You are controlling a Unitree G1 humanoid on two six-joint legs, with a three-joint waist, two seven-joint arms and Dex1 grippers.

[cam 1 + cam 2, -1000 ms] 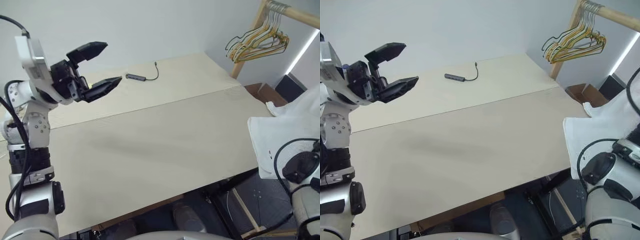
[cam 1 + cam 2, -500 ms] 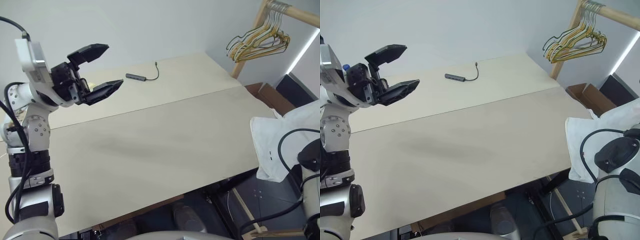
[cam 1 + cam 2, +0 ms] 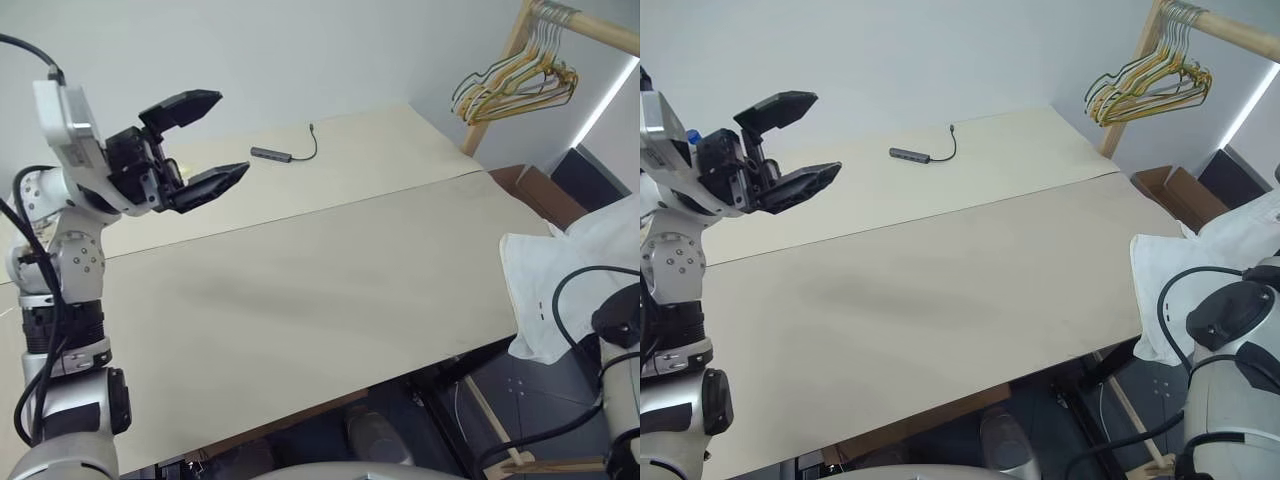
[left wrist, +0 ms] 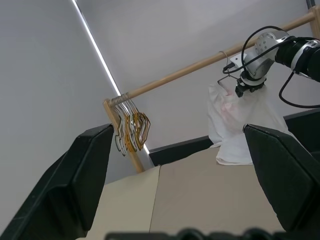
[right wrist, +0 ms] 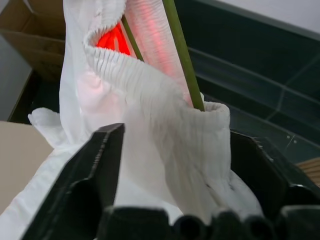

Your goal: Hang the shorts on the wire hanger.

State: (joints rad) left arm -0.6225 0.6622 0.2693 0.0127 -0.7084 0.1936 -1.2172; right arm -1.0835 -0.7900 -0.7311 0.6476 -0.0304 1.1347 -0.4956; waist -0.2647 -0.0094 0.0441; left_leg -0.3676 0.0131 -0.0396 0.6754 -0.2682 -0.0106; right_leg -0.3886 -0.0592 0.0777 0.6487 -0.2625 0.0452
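The white shorts (image 4: 234, 120) hang from the wire hanger (image 5: 182, 50), whose hook (image 4: 226, 62) sits over the wooden rail (image 4: 190, 67). Their lower part drapes past the table's right edge (image 3: 555, 290). My right gripper (image 4: 245, 91) is at the top of the shorts. In the right wrist view it (image 5: 177, 132) stands open, with the gathered waistband (image 5: 150, 80) bulging between its fingers and the olive wire running up out of the waistband. My left gripper (image 3: 230, 132) is open and holds nothing, raised above the table's far left.
A bunch of yellow and dark hangers (image 3: 515, 85) hangs at the far end of the wooden rack. A small grey adapter with a cable (image 3: 285, 153) lies on the beige table (image 3: 300, 290). A cardboard box (image 3: 535, 190) stands on the floor past the table's right corner.
My right gripper has gone from shut to open at the waistband, and the right arm has sunk a little. The shorts have settled to the right. The left arm has kept still.
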